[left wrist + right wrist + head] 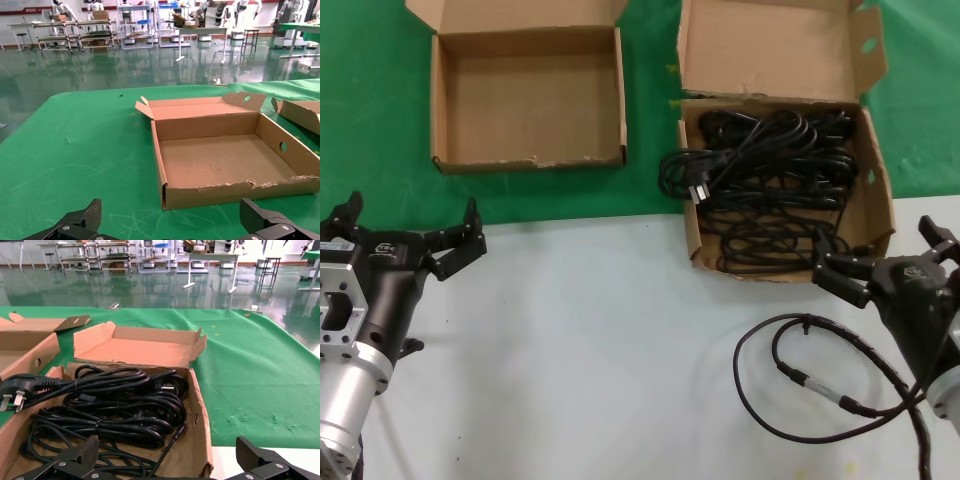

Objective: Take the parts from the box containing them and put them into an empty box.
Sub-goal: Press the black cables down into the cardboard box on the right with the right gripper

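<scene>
Several black power cords [770, 175] lie bundled in the wide cardboard box [876, 185] with the notched tall flap, at the right; one plug hangs over its left wall. They fill the right wrist view [105, 410] inside that box [200, 425]. The empty squarish box [530, 100] sits at the back left and shows in the left wrist view [225, 165]. My right gripper [885, 250] is open at the cord box's near right corner. My left gripper [410, 228] is open, above the white table well short of the empty box.
The empty box rests on green cloth [370, 120], the cord box partly on it; the near half is white table [590, 340]. A thin black robot cable [820, 385] with a silver connector loops on the table by my right arm.
</scene>
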Robot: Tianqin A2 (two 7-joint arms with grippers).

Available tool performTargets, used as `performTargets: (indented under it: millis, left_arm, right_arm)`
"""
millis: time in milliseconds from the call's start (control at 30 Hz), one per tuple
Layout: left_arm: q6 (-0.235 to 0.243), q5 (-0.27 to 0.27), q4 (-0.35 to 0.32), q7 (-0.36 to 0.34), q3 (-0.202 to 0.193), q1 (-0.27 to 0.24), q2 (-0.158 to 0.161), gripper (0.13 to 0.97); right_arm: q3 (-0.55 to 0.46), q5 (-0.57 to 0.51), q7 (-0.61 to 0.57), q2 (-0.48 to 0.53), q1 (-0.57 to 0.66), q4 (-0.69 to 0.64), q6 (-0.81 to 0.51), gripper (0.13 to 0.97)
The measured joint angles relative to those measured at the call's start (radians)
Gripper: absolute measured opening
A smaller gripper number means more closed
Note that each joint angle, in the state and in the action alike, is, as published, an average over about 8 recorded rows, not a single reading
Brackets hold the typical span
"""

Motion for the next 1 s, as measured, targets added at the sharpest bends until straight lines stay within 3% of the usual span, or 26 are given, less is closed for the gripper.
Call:
performTargets:
  millis: [1000]
  left_arm:
    - [0.000,0.000,0.000,0.000,0.000,0.000,0.000,0.952]
  right_arm:
    - [0.000,0.000,0.000,0.000,0.000,0.000,0.000,0.966]
